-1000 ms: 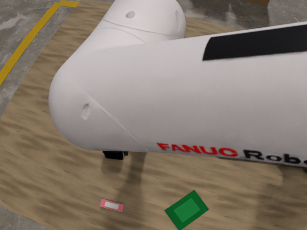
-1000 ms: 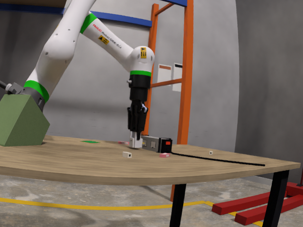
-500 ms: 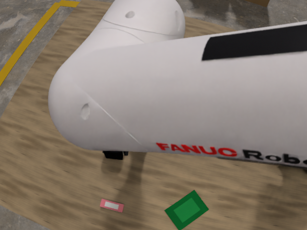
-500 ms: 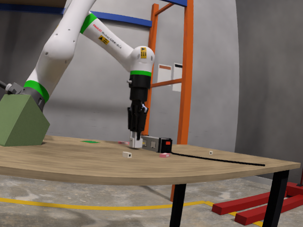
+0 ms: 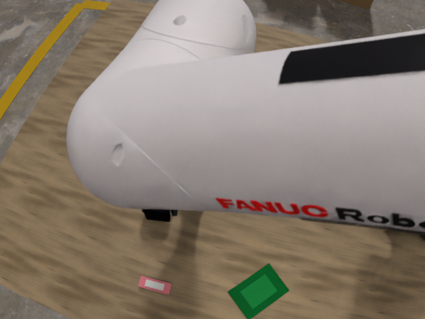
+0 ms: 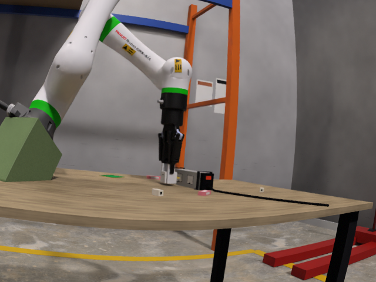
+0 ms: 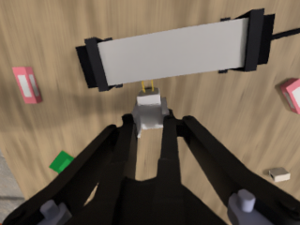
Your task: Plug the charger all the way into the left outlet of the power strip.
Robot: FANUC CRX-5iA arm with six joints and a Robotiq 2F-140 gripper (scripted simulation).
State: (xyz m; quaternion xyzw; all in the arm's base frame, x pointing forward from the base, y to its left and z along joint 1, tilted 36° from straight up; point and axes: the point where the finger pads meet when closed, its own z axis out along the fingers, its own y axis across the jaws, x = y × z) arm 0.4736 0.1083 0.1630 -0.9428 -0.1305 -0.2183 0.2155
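Observation:
My gripper (image 7: 152,107) is shut on the white charger (image 7: 150,112). Its two brass prongs (image 7: 148,86) point at the grey power strip (image 7: 174,52) and their tips reach the strip's near edge close to its left end. The strip lies across the table with black clamps at both ends. In the exterior view the gripper (image 6: 170,164) hangs straight down and holds the charger (image 6: 165,177) against the left end of the strip (image 6: 190,179), low over the table. The outlet slots are hidden in the wrist view. In the top view the arm hides the charger and strip.
A pink block (image 7: 26,84) lies left of the strip and another (image 7: 292,95) right of it. A green tile (image 7: 61,161) and a small white block (image 7: 279,174) lie nearer me. The strip's black cable (image 6: 268,198) runs off right. An orange rack stands behind the table.

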